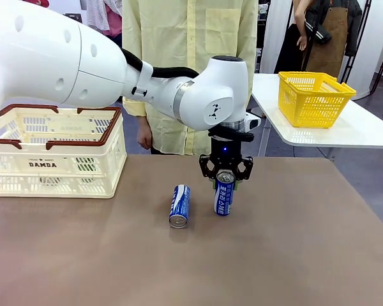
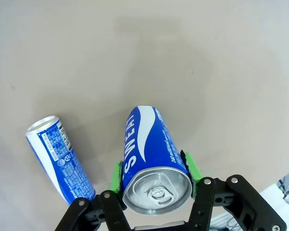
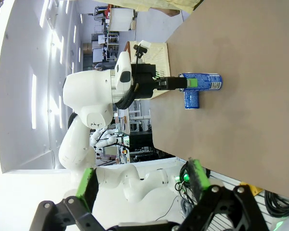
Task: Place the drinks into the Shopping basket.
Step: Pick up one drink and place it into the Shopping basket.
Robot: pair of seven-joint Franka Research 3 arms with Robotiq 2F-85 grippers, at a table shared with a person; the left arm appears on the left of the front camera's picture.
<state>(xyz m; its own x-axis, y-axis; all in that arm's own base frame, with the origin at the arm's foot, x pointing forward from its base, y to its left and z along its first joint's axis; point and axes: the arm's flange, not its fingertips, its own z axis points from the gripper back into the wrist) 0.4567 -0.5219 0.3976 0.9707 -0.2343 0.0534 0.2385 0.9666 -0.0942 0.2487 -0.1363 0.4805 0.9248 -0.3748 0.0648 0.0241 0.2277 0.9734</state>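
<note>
Right of the basket (image 1: 25, 182), the left gripper (image 1: 225, 183) clamps the upright can (image 1: 223, 199) (right gripper's (image 3: 140, 180) jaws stand apart); lift straight, clearing the lying can (image 1: 179, 205).

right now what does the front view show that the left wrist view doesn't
Front view adds: the Shopping basket at far left, a yellow basket on a farther white table, and a person standing across. Left wrist view adds: the pull tab on top of the standing blue can and a clear look at the green pads pressed to its sides. Shared: the left gripper shut on that can, a lying blue can beside it, and the brown table.
</note>
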